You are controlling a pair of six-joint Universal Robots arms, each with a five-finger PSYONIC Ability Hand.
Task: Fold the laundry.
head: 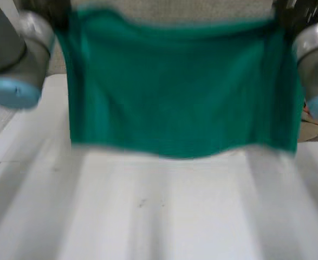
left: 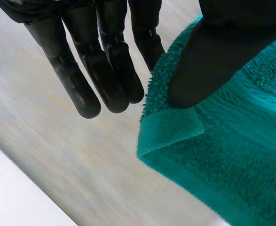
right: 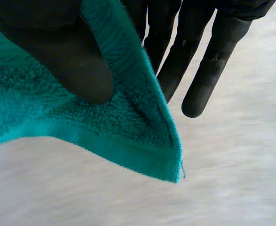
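White desk (head: 164, 216) stretches out below both arms. Over it a green towel (head: 180, 92) is held up and spread wide between the two robot hands. Its lower edge hangs down towards the desk; I cannot tell whether it touches. The grey left arm (head: 18, 54) and right arm (head: 316, 59) stand at the towel's upper corners. The left robot hand (left: 105, 70) pinches one corner between its thumb and a finger behind the cloth, its other fingers straight and off the fabric. The right robot hand (right: 194, 61) grips the opposite corner the same way, with the corner's tip sticking out just past the thumb.
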